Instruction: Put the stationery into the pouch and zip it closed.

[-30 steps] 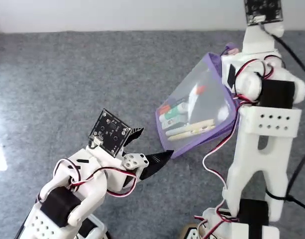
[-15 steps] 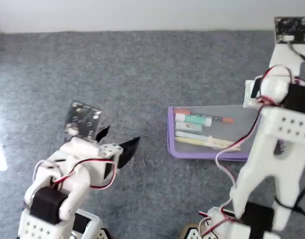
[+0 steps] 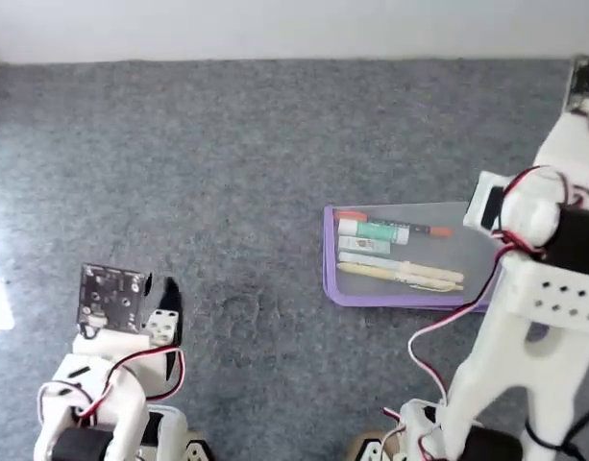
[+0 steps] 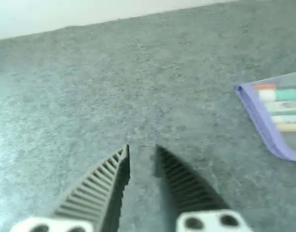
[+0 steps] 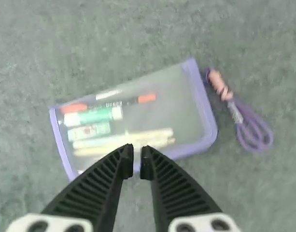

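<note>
Pouch (image 3: pixel 464 248), stationery (image 3: pixel 390 252) inside, flat on surface (image 3: pixel 227 144) beneath right hand (image 5: pixel 136 150), clenched, empty. Left hand (image 4: pixel 142 151) slightly parted, empty, well apart. Pouch judged light, floppy, slick; likely grip: purple cord (image 5: pixel 251 130) at zipper end.

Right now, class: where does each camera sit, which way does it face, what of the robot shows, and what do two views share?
High view: fixed overhead, looking down at the mat and pouch; both arms show.
Left wrist view: on the left arm, looking across the mat past the left gripper.
Right wrist view: on the right arm, looking down past the right gripper at the pouch.
Shared: all three show the pouch.
</note>
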Action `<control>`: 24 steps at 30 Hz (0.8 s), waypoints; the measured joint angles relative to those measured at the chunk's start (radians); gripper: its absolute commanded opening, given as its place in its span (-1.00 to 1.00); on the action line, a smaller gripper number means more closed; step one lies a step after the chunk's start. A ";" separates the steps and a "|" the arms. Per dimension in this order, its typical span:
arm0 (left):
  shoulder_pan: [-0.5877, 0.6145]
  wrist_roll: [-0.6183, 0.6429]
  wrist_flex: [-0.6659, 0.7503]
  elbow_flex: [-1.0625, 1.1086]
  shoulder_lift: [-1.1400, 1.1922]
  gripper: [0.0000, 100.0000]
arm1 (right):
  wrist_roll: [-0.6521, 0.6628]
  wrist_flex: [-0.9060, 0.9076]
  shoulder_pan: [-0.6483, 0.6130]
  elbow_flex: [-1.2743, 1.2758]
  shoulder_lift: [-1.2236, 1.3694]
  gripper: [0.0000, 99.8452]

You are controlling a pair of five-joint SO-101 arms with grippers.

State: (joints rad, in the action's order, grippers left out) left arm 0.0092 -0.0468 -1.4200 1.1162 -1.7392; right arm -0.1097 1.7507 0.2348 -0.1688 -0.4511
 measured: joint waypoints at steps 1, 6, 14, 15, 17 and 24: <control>0.008 -0.014 0.000 0.029 -0.029 -0.97 | -0.006 0.000 0.000 0.051 -0.028 -0.98; 0.035 -0.029 0.008 0.120 -0.066 -0.97 | -0.017 -0.038 0.000 0.358 -0.213 -0.98; 0.032 -0.032 0.149 0.339 -0.064 -0.97 | -0.017 -0.348 -0.003 0.896 -0.539 -0.98; 0.032 -0.034 0.166 0.370 -0.063 -0.97 | -0.017 -0.373 -0.003 0.953 -0.575 -0.98; 0.032 -0.037 0.195 0.423 -0.060 -0.97 | 0.009 -0.414 -0.003 1.048 -0.641 -0.98; 0.032 -0.037 0.311 0.568 -0.055 -0.97 | 0.178 -0.623 -0.005 1.359 -0.841 -0.98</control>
State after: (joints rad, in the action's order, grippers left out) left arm 0.0414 -0.0836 -1.1086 1.6840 -1.7944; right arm 0.0683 1.1278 0.2302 1.1907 -1.2919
